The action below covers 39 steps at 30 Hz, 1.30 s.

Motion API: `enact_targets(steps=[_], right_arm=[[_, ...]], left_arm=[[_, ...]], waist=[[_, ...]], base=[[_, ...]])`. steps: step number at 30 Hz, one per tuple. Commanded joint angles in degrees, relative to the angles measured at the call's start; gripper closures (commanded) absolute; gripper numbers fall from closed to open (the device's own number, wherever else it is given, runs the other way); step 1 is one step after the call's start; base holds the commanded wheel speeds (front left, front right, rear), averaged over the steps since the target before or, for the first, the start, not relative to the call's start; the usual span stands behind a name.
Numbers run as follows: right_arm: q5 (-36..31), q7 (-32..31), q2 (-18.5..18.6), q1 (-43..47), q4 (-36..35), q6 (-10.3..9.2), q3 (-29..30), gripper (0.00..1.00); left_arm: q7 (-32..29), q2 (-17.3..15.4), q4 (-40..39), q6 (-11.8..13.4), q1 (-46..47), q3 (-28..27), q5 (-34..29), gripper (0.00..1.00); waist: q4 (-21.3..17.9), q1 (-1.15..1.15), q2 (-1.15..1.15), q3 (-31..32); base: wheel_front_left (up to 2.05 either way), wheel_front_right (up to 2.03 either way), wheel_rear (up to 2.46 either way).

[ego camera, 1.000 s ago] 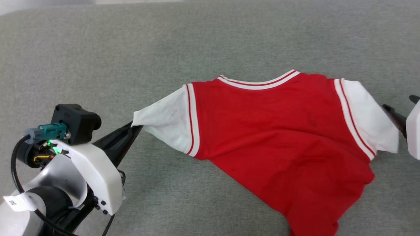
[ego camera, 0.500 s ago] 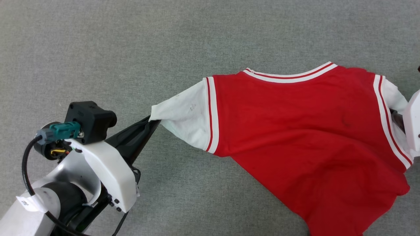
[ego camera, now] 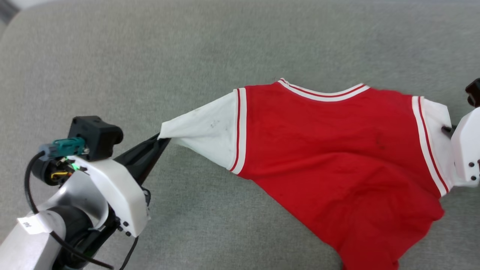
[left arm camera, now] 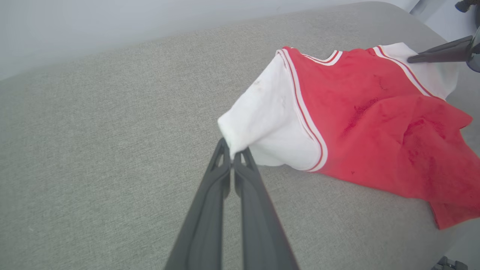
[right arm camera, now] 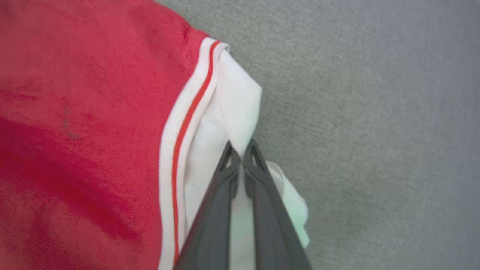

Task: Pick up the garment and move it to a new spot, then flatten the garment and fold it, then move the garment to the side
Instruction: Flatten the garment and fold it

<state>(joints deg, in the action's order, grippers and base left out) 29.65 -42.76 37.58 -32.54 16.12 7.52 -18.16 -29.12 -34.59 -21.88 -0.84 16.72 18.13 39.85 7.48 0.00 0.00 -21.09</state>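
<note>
Since a second ago the right hand (ego camera: 446, 130) has gone from standing just off the white sleeve (ego camera: 435, 120) at 3 o'clock of the head view, fingers parted, to being clamped on it. The camera has swung too, so the slide of the whole scene is no move of the cloth. With both sleeves held, the red T-shirt (ego camera: 330, 157) looks ready to be carried to a new spot; I judge the pick-up done and the move barely begun, with flattening and folding all to come. Beneath everything lies a grey fabric surface (ego camera: 150, 56), woven and seemingly padded, its rounded corner at 11 o'clock of the head view. In the left wrist view a pale wall (left arm camera: 112, 22) rises behind its far edge at 12 o'clock. The T-shirt spreads from the centre to 3 o'clock, plain red side up, with its striped collar (ego camera: 322, 93) towards 12 o'clock and its hem running out of frame at 5 o'clock, the body sagging in loose waves between the two grips. Its other sleeve (ego camera: 202, 129) is drawn to a point towards 9 o'clock, where the left hand (ego camera: 159, 139) has its fingers pressed together on the cuff's corner. In the right wrist view the right hand's fingers (right arm camera: 221, 195) likewise pinch a fold of white cloth.
</note>
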Motion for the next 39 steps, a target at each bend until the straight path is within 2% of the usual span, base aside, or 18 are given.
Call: enact_targets(steps=[1,12,20,33,39], right_arm=[[0.9,1.3,0.7,0.5,-1.1,-0.06,0.1,1.00],[3.1,6.2,4.5,2.3,-12.0,-0.06,3.9,1.00],[1.2,10.6,5.2,3.4,-19.6,-0.07,7.7,1.00],[-0.3,16.6,2.2,0.7,-30.5,-0.08,14.9,1.00],[-1.3,19.3,0.6,-2.8,-32.4,-0.08,17.1,1.00]], left_arm=[[0.7,-0.3,0.4,0.5,-1.0,-0.8,0.0,1.00],[4.8,-2.3,-0.8,3.5,-4.1,-7.6,0.5,1.00],[8.9,-3.0,-2.1,4.8,-2.7,-13.1,0.8,1.00],[13.5,-5.3,-6.1,6.6,3.6,-22.0,0.3,1.00],[14.2,-4.5,-7.2,7.3,8.1,-23.5,2.5,1.00]], waist=[[-1.6,0.00,0.00,3.1],[-5.4,0.00,0.00,11.2],[-7.1,0.00,0.00,14.8],[-9.7,0.00,0.00,17.3],[-10.4,0.00,0.00,15.3]], base=[[0.00,0.00,0.00],[0.00,0.00,0.00],[0.00,0.00,0.00],[0.00,0.00,0.00],[0.00,0.00,0.00]])
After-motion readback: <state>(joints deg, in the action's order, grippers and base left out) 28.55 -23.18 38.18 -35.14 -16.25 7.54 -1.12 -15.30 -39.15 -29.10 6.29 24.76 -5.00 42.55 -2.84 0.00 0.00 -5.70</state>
